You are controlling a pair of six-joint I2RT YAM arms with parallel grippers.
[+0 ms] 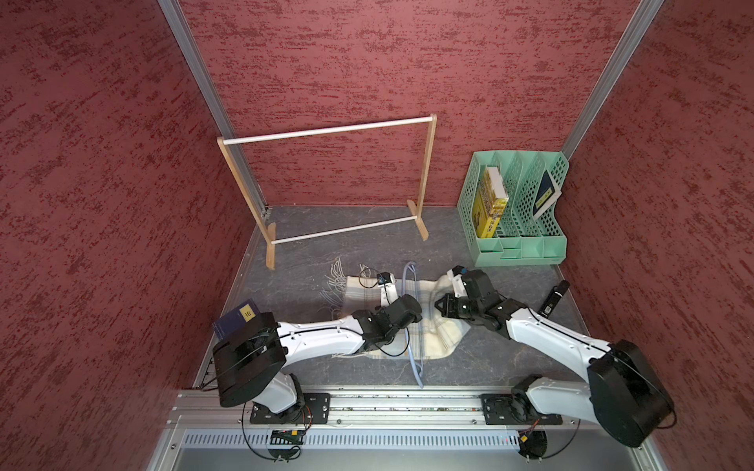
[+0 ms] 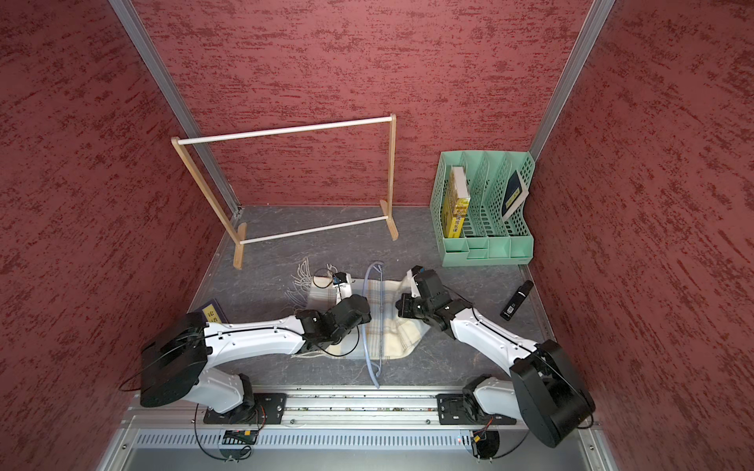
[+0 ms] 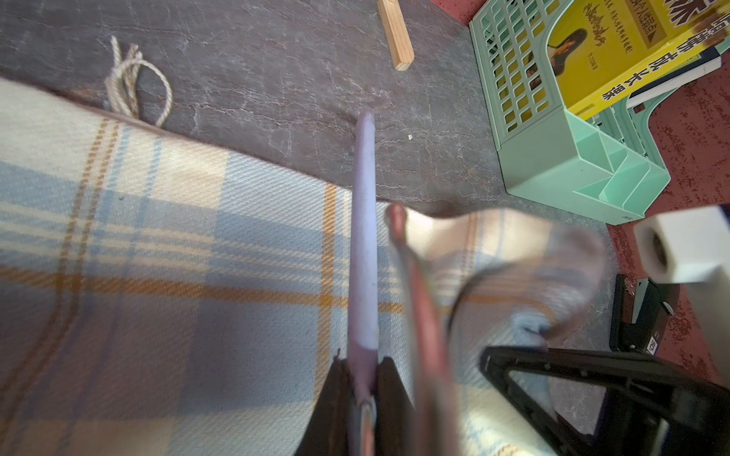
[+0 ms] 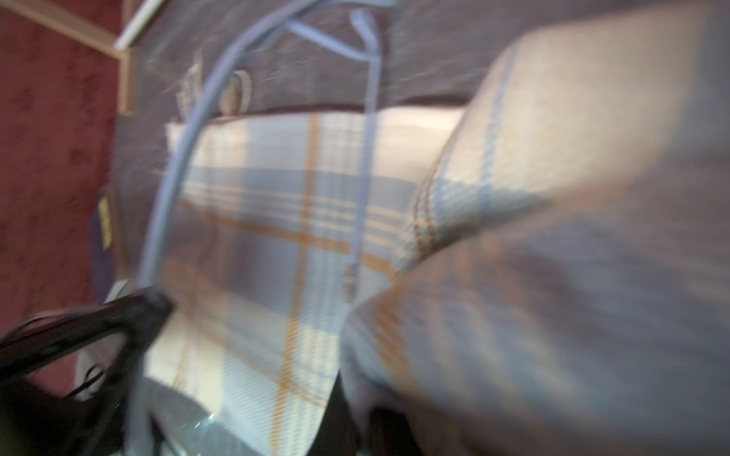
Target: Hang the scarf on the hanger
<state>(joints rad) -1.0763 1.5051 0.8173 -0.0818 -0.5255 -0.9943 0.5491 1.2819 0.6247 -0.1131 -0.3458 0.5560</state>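
Note:
The plaid scarf lies spread on the grey table between the two arms. Its fringe is at the far left end. The pale-blue hanger lies across the scarf, running from back to front. My left gripper is shut on the hanger's arm, with the jaws pressed against it on both sides. My right gripper is shut on a fold of the scarf, which bunches up out of the jaws. That raised fold stands just right of the hanger.
A wooden-framed rack with white rods stands at the back. A green file organizer with books is at the back right. A black device lies by the right wall. A dark blue book is at the left arm's shoulder.

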